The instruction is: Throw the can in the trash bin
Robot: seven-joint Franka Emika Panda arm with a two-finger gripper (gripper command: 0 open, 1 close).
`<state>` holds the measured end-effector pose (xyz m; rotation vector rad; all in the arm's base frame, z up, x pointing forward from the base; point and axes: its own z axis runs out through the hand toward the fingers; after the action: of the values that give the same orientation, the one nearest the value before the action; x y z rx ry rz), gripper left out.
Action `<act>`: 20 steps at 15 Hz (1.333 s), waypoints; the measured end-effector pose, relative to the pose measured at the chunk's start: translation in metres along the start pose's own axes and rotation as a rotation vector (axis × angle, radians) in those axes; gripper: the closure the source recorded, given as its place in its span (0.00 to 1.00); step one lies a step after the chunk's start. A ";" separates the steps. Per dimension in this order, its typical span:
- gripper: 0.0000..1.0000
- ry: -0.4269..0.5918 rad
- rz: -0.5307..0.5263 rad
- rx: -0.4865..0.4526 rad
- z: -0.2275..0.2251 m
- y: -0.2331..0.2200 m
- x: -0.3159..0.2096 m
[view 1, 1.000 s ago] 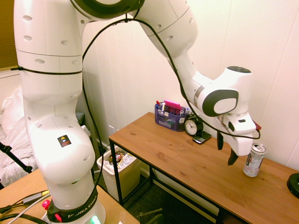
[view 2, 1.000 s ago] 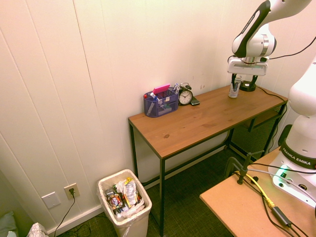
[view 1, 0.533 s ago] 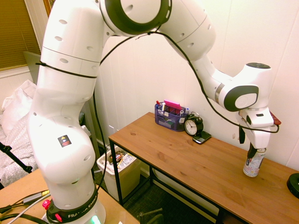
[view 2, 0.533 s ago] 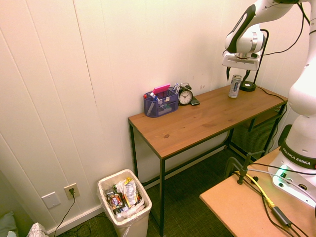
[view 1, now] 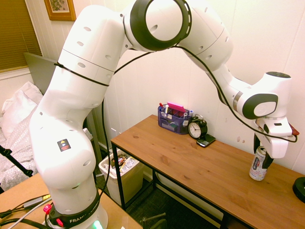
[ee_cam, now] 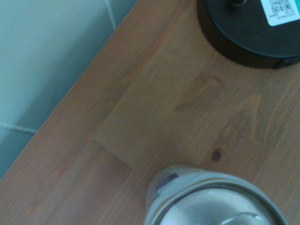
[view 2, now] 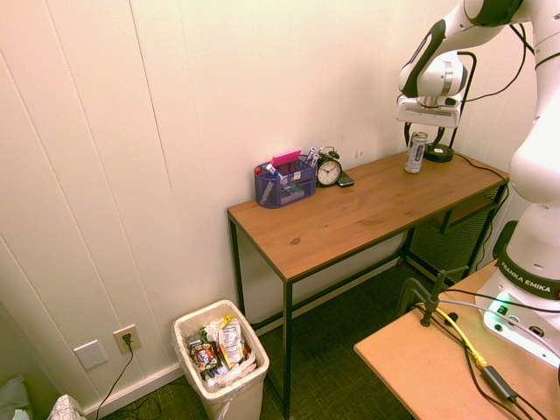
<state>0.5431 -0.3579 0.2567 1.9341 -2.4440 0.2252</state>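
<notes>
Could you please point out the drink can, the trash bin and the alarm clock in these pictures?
Drink can (view 2: 416,154): second exterior view, on its printed side.
Trash bin (view 2: 237,408): second exterior view, on its front wall.
Alarm clock (view 1: 195,130): first exterior view, on its white face.

On the desk (view 2: 350,213) before me, the clock (view 2: 328,170) stands between the organizer (view 2: 285,183) and the can (view 2: 416,153)

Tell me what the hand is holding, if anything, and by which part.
Nothing is held: the hand is open around the top of the can, which stands on the desk.
</notes>
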 end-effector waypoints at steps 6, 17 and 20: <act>1.00 -0.007 -0.004 0.008 0.005 -0.004 -0.007; 1.00 0.035 -0.061 0.061 -0.005 -0.017 -0.038; 1.00 0.080 -0.145 0.139 -0.032 -0.007 -0.116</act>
<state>0.5748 -0.2430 0.2769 2.1011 -2.2833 0.4710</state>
